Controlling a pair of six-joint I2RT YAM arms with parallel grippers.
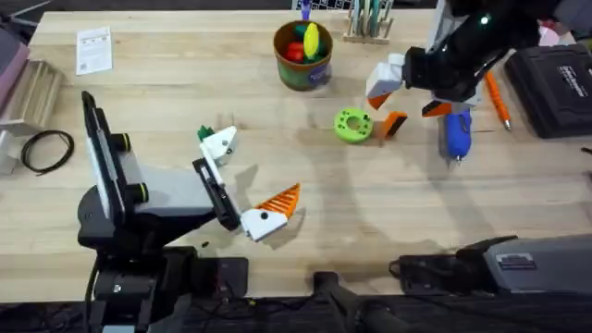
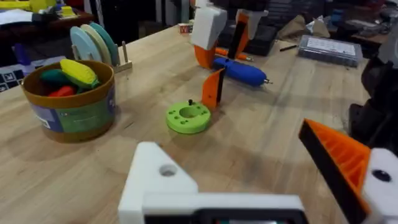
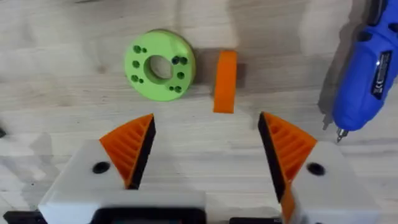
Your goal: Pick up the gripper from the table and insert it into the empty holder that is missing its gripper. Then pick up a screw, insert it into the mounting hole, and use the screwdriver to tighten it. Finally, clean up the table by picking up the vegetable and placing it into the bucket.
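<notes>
The wooden table (image 1: 277, 222) carries everything. The left arm lies low at the near left; the left gripper (image 1: 242, 185) has its fingers apart, one white holder (image 1: 220, 142) bare of a pad with its mounting hole (image 2: 167, 170) showing, the other bearing an orange ribbed pad. The right gripper (image 3: 205, 146) hangs over the far right with its orange pads spread wide, clamped on nothing. The bucket (image 1: 302, 55) stands at the far middle, holding red, yellow and green toys. The blue screwdriver (image 1: 458, 132) lies beside the right gripper, well right of the bucket. A green disc (image 1: 352, 125) sits just left of the loose orange gripper (image 1: 393, 123), which stands on edge beside it.
</notes>
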